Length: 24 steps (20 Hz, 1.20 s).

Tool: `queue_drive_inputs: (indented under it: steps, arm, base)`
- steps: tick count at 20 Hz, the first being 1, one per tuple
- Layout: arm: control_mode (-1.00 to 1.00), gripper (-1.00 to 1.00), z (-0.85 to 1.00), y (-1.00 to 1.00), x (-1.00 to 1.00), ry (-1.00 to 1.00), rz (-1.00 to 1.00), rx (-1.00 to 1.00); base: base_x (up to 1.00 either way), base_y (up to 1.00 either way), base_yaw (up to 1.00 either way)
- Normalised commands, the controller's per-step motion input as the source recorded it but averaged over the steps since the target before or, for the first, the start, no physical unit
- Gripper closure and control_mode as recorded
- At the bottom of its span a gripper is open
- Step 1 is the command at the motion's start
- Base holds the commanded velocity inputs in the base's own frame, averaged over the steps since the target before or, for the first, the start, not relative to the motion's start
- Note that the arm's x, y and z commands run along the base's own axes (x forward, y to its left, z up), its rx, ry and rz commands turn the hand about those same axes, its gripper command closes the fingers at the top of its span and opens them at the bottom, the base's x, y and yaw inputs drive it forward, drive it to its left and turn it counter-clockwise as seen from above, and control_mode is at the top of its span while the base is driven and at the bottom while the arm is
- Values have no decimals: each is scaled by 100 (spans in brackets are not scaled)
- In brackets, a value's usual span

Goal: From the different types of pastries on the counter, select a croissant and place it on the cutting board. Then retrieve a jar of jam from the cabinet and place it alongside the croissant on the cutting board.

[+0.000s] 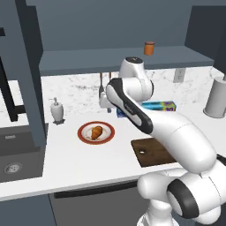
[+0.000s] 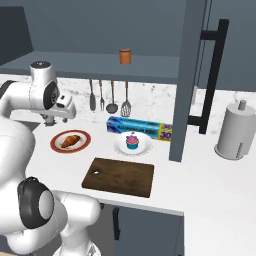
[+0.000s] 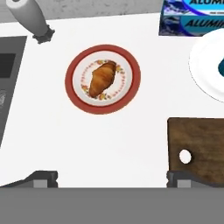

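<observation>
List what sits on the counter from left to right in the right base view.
Red-rimmed plate with the croissant → cutting board → white plate holding the cupcake → foil box → paper towel roll.

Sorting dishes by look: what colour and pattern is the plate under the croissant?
Red rim, white centre with a small orange floral ring on the plate; hand view shows it best.

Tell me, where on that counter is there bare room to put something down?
The board is bare. So is the counter between the red plate with the croissant and the board. It is crowded behind: foil box, cupcake on its plate.
</observation>
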Motion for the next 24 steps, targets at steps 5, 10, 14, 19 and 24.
queue_drive_inputs:
  steps: [5, 10, 14, 19, 24]
  arm:
    - [-100, -100, -17, 27, 12, 0, 0, 1]
    - [-100, -100, -10, 15, 8, 3, 2, 3]
    - [-100, -100, -22, 23, 35, 0, 0, 2]
    - [-100, -100, -11, 11, 32, 0, 0, 0]
    - [-100, -100, -70, 0, 0, -1, 0, 0]
  base:
    - [0, 0, 0]
    - [0, 0, 0]
    - [0, 0, 0]
    - [0, 0, 0]
    - [0, 0, 0]
